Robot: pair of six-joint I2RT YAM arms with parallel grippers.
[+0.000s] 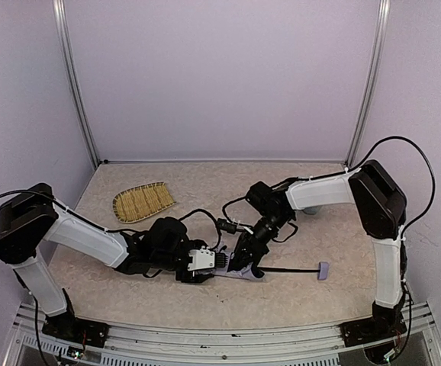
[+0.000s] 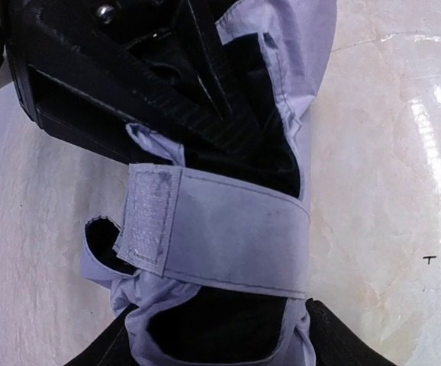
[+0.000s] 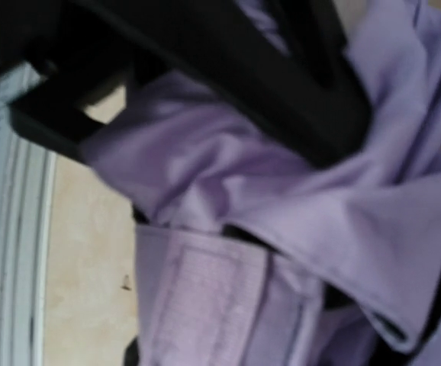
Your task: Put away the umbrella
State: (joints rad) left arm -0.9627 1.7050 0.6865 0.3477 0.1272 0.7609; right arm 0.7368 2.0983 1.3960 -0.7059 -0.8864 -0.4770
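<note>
umbrella bundled, velcro strap wrapped round, right gripper clamping it

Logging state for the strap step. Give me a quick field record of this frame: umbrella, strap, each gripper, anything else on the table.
umbrella: folded, lying on the table, handle toward the right arm's side
strap: across the bundled canopy, velcro patch showing
right gripper: clamped on canopy fabric
left gripper: fingers either side of the bundle, grip unclear
other: woven straw tray, back left, apart
</note>
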